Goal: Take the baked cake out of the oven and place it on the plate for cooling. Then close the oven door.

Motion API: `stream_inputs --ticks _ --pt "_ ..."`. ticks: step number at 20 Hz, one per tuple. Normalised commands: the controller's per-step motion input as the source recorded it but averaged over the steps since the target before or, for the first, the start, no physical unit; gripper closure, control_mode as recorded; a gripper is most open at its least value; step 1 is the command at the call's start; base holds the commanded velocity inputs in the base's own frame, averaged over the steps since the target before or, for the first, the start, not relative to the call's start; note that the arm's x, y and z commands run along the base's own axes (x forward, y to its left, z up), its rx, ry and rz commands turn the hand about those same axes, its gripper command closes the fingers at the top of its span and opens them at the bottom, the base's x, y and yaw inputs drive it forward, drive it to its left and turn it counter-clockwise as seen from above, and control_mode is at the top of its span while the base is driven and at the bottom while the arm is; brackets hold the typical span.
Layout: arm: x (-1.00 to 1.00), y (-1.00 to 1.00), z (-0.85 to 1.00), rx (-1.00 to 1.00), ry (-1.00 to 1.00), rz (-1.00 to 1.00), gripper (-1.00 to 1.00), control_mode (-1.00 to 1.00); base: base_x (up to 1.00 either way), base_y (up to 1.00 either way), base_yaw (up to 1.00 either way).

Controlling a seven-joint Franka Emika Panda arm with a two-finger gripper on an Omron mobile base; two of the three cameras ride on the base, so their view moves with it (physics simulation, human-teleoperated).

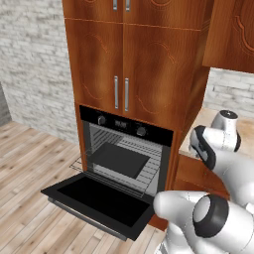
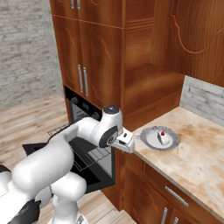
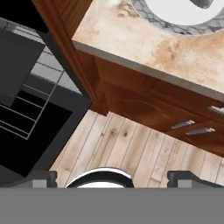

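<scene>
Gripper (image 3: 112,179) jaws wide, empty, beside the counter edge; baked cake (image 2: 162,137) sits on the plate (image 2: 151,141); oven door (image 1: 96,201) hangs open; push it up squarely from beneath.

The oven door (image 1: 101,202) hangs fully lowered, projecting flat over the wooden floor (image 1: 30,163) and blocking low passage directly before the oven (image 1: 126,151). The wire rack sticks out through the cavity mouth at the front; inside, a dark tray (image 1: 119,159) occupies the wire rack, leaving open room above it. To the right, the counter (image 2: 201,153) offers bare surface around the plate (image 2: 151,141), which sits near the counter's front left corner. The wood surround (image 2: 144,94) rises just beside and behind the plate, closing that side. An upper cabinet (image 2: 192,35) overhangs the counter, limiting overhead clearance.
</scene>
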Motion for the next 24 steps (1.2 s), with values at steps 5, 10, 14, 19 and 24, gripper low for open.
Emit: stream_inputs --ticks 5,10,14,19,24 --pt "-0.17 0.59 0.03 0.0 0.04 -0.05 -1.0 -1.0 0.0 0.0 0.0" --pt "-0.06 0.61 0.01 0.0 0.01 -0.01 -1.0 -1.0 0.0 0.0 0.0" --pt "-0.01 0.61 0.0 0.0 0.0 0.0 -1.0 -1.0 0.0 0.0 0.0" --pt "0.01 0.59 0.0 0.0 0.01 -0.03 -1.0 -1.0 0.0 0.0 0.0" --pt "0.06 0.5 0.0 -0.02 0.02 -0.03 -1.0 -1.0 0.0 0.0 0.0"
